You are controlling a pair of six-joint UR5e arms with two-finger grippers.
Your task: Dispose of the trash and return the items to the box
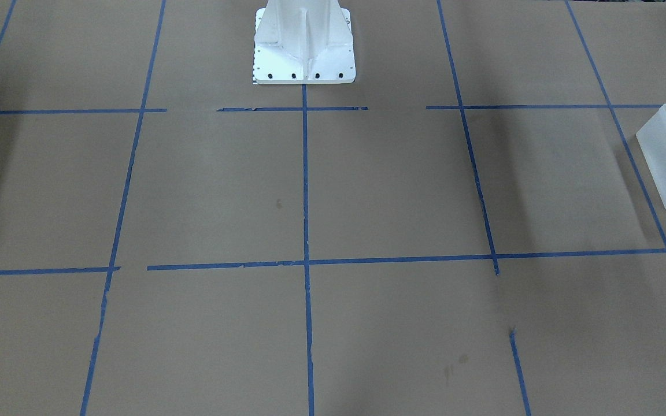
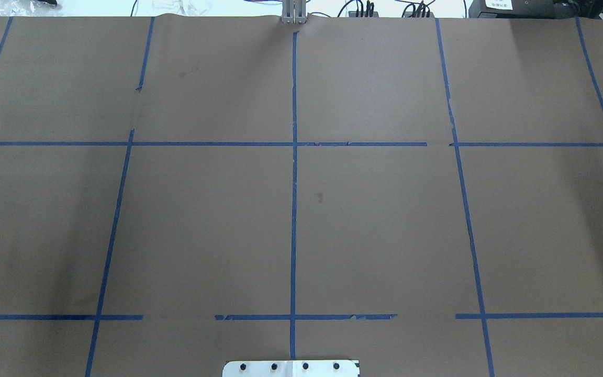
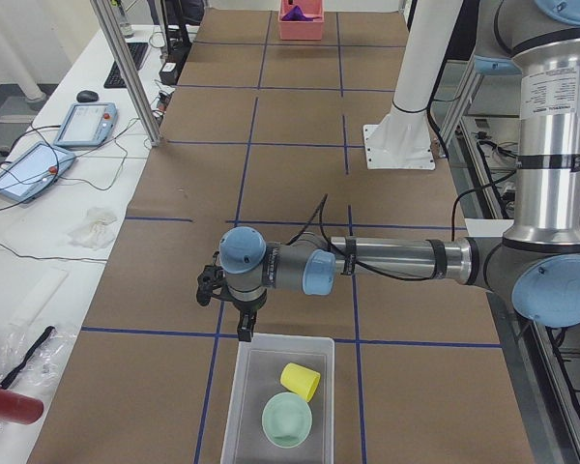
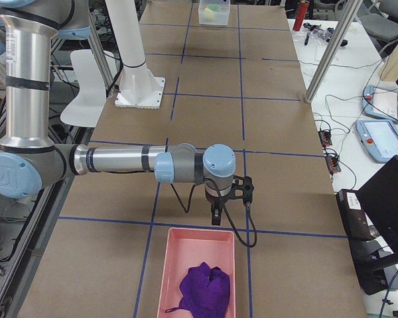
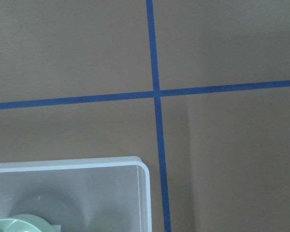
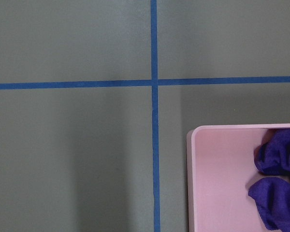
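Cup [image 3: 301,381] lies inside box [image 3: 236,389], near left gripper [image 3: 245,327]; gripper's opening: cannot tell.

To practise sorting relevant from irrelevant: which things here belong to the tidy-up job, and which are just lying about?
Job: yellow cup and green bowl, both inside the frosted bin; pink bin holding the purple cloth, probably the trash.
Lying about: controller tablets, red canister on the side bench; white pedestal base.

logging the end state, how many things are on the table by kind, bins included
bins: 2 (frosted white bin, pink bin)
yellow cup: 1
green bowl: 1
purple crumpled wad: 1
total: 5
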